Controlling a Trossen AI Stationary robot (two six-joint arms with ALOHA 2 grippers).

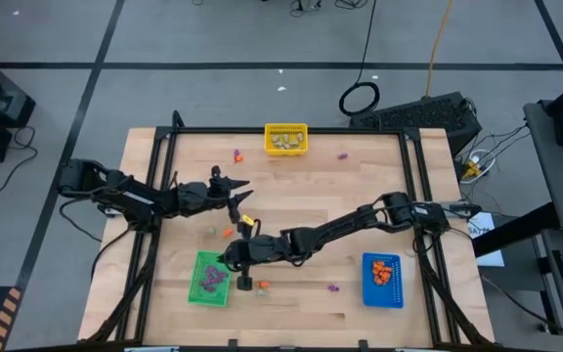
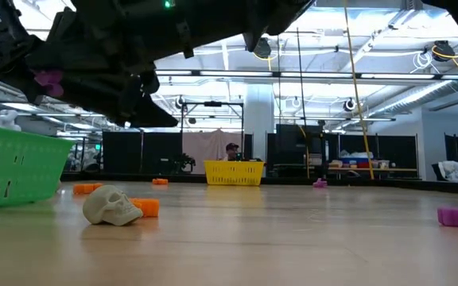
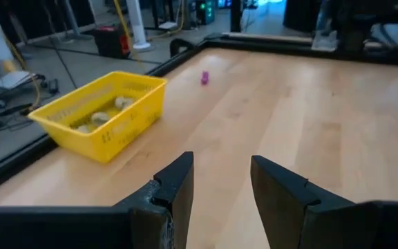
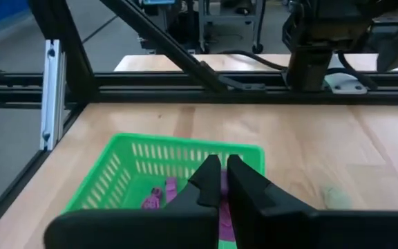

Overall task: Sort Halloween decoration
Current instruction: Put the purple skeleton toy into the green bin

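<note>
The Halloween decoration lies scattered as tiny trinkets: a pale skull [image 2: 111,205] with an orange piece [image 2: 145,206] beside it, a purple one [image 1: 332,288], another purple one [image 1: 341,154] and an orange one [image 1: 228,232] on the wood. My right gripper [image 4: 221,181] hovers over the right edge of the green bin [image 1: 210,279], shut on a purple trinket. My left gripper [image 3: 221,180] is open and empty, held above the table left of centre [image 1: 233,191], pointing right across the table. My right gripper pinches a purple trinket [image 4: 221,216] between its two fingers. A bit of purple [image 2: 48,79] shows beside the fingers in the low view. The trinket is lifted clear, above the green bin [image 4: 150,173]. The fingers slant downward from the table's right.
The green bin holds purple pieces [image 1: 213,281], the yellow bin [image 1: 285,139] at the far edge holds pale ones, and the blue bin [image 1: 382,279] near the right holds orange ones. A black frame [image 1: 291,130] rims the table. Bare wood lies in the middle right.
</note>
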